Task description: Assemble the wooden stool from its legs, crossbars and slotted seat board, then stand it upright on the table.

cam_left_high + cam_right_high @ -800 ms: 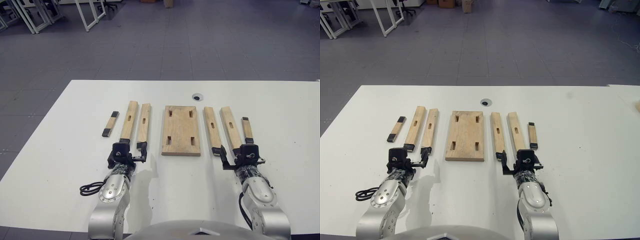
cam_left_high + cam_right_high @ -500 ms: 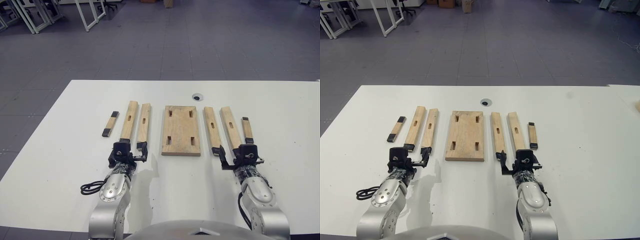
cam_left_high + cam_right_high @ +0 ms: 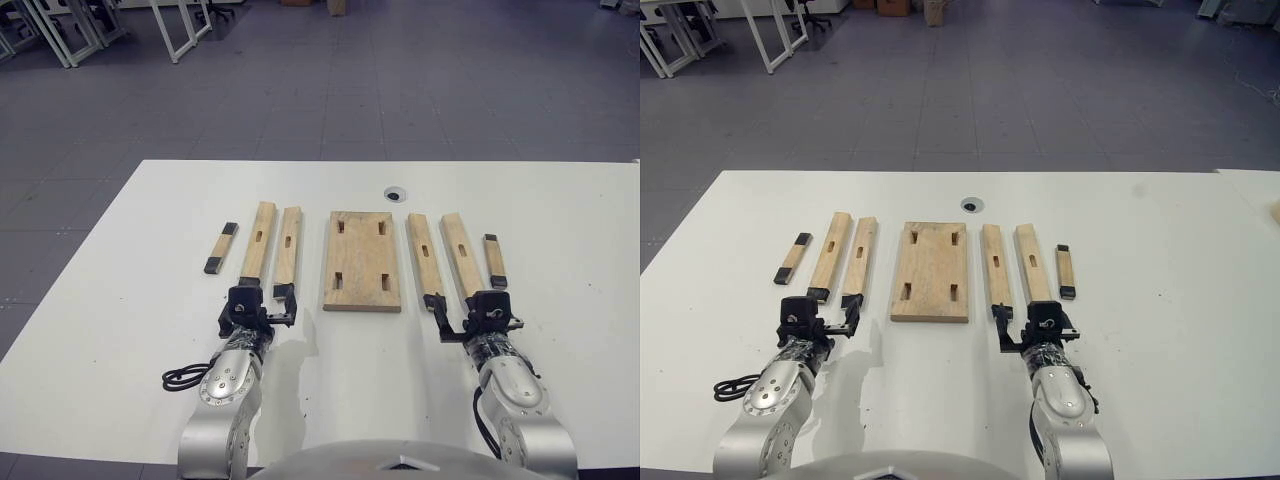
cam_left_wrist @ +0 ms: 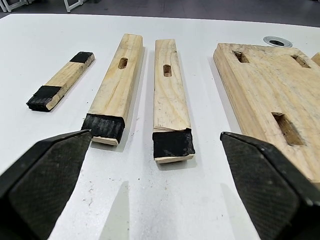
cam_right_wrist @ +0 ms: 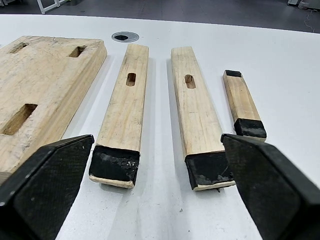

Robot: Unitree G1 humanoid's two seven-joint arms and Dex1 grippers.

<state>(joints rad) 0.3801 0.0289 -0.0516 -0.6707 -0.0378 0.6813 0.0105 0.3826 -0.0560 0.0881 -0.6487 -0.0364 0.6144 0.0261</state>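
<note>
Tabletop, white and broad, carries every stool part lying flat and unassembled in a row across its middle. Both forearms stretch forward low over its near edge, roughly parallel and well apart, each ending just short of the row. The left hand sits level with its two dark fingers spread wide and nothing between them. It faces the near, black-capped ends of the left pair of legs, which the left wrist view shows just ahead of the gap. The right hand holds the same pose, its fingers also spread apart and empty, facing the black-capped ends of the right pair of legs. The slotted seat board lies in the centre between the two arms' lines, its four slots facing up. To its left lie the outer left leg and the inner left leg, side by side and close together, each with a small slot in its upper face. To its right lie the inner right leg and the outer right leg, arranged likewise. The left crossbar, short with black ends, lies outside the left legs, slightly angled. The right crossbar lies just beyond the outer right leg. A coiled black cable rests by the left forearm, and a round cable port sits in the tabletop beyond the seat board.
</note>
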